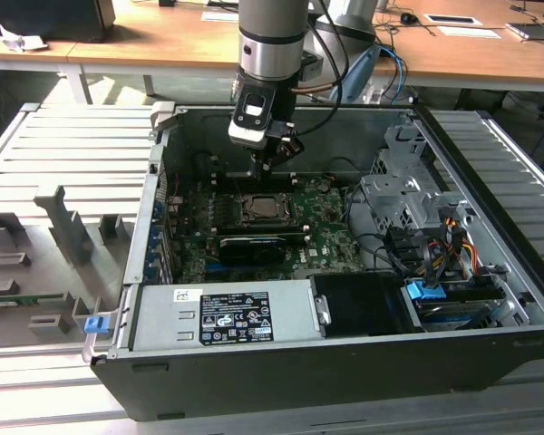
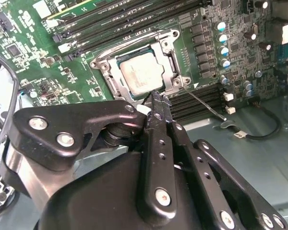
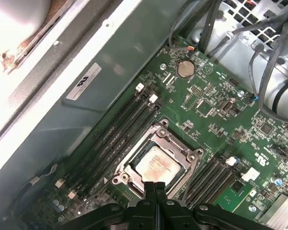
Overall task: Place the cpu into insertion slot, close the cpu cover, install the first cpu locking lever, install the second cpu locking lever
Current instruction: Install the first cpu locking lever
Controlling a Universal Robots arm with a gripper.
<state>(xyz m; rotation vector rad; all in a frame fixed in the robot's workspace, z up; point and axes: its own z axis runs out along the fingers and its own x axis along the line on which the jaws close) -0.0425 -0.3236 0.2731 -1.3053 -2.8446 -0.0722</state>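
The cpu (image 2: pixel 141 76) lies flat in its socket on the green motherboard (image 3: pixel 216 120), near the middle of the exterior view. The cpu cover (image 2: pixel 116 79) is down around it, its square window framing the chip's pale top. One thin locking lever (image 2: pixel 204 102) angles away from the socket's corner across the memory slots.

The gripper (image 2: pixel 156 98) hangs just over the socket's edge, its fingers pressed together with nothing between them. The arm (image 1: pixel 272 45) drops straight down from the top centre of the exterior view into the open computer case (image 1: pixel 281 390). The case lies on a grey slatted table (image 1: pixel 72 154), and wooden desks (image 1: pixel 163 41) run along the top of that frame.
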